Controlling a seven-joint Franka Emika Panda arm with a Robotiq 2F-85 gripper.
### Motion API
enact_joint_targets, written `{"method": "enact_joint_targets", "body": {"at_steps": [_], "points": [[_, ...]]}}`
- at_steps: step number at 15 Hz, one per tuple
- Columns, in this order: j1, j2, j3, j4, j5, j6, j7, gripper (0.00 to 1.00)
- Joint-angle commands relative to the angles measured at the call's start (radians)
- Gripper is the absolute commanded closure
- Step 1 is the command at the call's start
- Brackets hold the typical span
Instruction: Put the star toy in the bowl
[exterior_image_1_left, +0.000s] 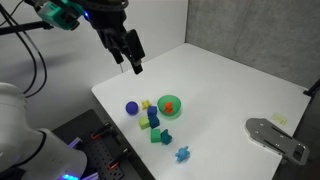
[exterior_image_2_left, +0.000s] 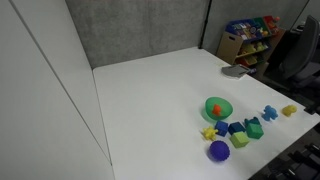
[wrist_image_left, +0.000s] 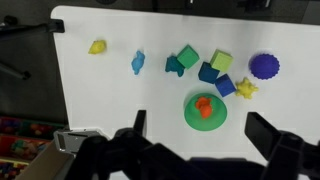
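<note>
The yellow star toy (wrist_image_left: 245, 88) lies flat on the white table between the purple ball (wrist_image_left: 264, 66) and the green bowl (wrist_image_left: 205, 110). It shows in both exterior views (exterior_image_1_left: 145, 104) (exterior_image_2_left: 210, 132). The bowl (exterior_image_1_left: 170, 105) (exterior_image_2_left: 218, 108) holds an orange toy. My gripper (exterior_image_1_left: 134, 66) is open and empty, high above the table and well apart from the toys. In the wrist view its two fingers (wrist_image_left: 200, 122) frame the bowl from above. The gripper is out of view in an exterior view.
Blue blocks (wrist_image_left: 208, 72), a yellow-green block (wrist_image_left: 221, 61), a teal toy (wrist_image_left: 185, 60), a blue spiky toy (wrist_image_left: 138, 63) and another yellow toy (wrist_image_left: 97, 46) lie in a row beside the bowl. A grey metal plate (exterior_image_1_left: 275, 137) sits at the table's edge.
</note>
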Motion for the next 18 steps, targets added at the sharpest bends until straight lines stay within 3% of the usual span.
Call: {"method": "enact_joint_targets", "body": {"at_steps": [1,6,13,18], "points": [[0.031,0.088,0.008,0.035,0.043,0.030,0.034,0.00],[0.066,0.216,0.025,0.030,0.128,0.122,0.066,0.00],[0.086,0.427,0.112,0.029,0.231,0.303,0.212,0.00],[0.098,0.604,0.166,0.038,0.247,0.427,0.300,0.00]]}}
